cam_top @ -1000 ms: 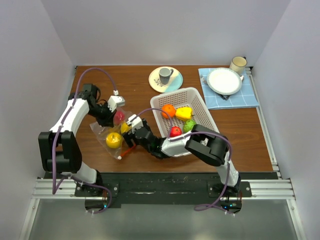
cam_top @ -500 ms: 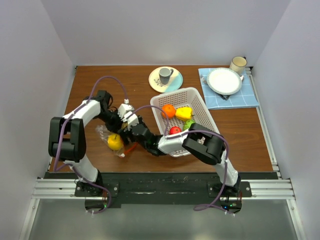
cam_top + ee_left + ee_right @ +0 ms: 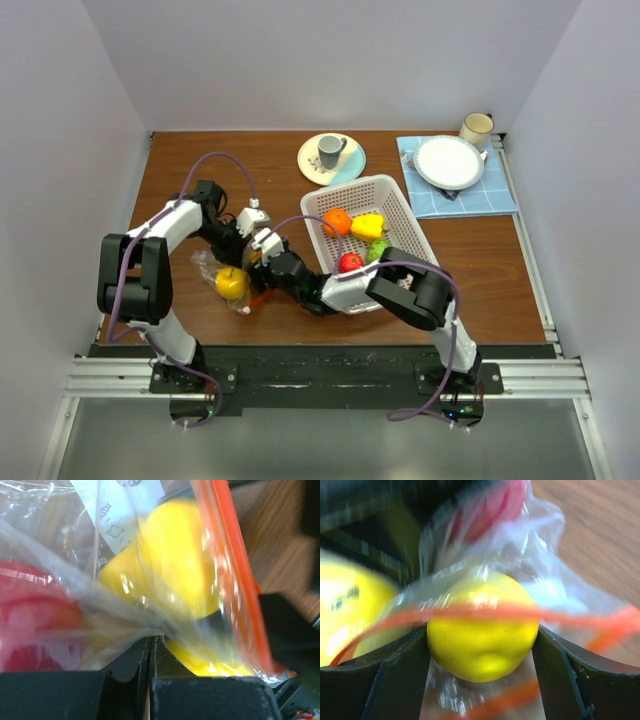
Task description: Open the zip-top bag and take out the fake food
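Observation:
The zip-top bag lies crumpled at the table's left, its orange-red zip strip stretched across a yellow fruit. My left gripper is shut on a fold of the clear plastic, with a yellow fruit and a red one behind the film. My right gripper reaches into the bag mouth, and both fingers touch the sides of the yellow fruit. From above, the left gripper and right gripper meet over the bag.
The white perforated basket to the right holds an orange, a yellow pepper, a red fruit and a green one. Behind stand a plate with a grey cup, a white plate on blue cloth and a mug.
My left arm came down and a little toward the right gripper. The right jaws narrowed around the yellow fruit.

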You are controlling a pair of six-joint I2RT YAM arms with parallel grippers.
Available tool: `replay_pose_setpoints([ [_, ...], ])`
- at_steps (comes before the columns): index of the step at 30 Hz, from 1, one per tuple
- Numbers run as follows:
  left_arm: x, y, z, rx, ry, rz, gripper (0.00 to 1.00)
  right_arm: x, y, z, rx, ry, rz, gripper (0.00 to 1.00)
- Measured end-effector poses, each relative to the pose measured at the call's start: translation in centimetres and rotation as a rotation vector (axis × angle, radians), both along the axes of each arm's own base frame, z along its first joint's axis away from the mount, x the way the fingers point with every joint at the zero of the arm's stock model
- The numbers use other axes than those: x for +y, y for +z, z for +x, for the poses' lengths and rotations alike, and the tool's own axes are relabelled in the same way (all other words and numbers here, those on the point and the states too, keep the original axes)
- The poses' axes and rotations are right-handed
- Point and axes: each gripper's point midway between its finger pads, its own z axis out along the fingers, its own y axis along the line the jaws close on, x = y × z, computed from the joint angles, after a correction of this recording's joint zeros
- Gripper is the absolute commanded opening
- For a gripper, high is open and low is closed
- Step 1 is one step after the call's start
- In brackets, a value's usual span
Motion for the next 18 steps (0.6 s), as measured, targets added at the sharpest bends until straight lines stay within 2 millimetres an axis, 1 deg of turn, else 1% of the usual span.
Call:
replay_pose_setpoints([
  [2,0.1,-0.1,0.1,-0.009,0.001,0.006,0.0,-1.5,0.4,-0.8,0.01,0.0,-0.013,0.49],
  [4,0.2,-0.1,0.3,-0.017,0.001,0.015,0.0,-3.3,1.5,-1.7,0.016,0.002,-0.014,0.49],
  [7,0.4,-0.2,0.5,-0.026,0.002,0.029,0.0,-5.4,5.4,-2.9,0.008,0.006,0.032,0.49],
  [10,0.5,-0.2,0.7,-0.033,0.003,0.037,0.0,-7.1,10.6,-3.8,-0.023,0.002,0.121,0.5],
  [12,0.6,-0.2,0.8,-0.035,0.007,0.043,0.0,-8.8,13.5,-4.2,-0.048,-0.025,0.168,0.49],
  [15,0.7,0.0,1.0,-0.039,0.012,0.048,0.0,-11.8,15.8,-3.8,-0.083,-0.108,0.201,0.49],
  [16,0.7,0.0,1.1,-0.039,0.013,0.048,0.0,-12.7,16.0,-3.2,-0.091,-0.147,0.2,0.55],
  [18,0.7,0.3,1.2,-0.04,0.018,0.049,0.0,-14.6,15.6,-1.5,-0.1,-0.235,0.175,0.63],
])
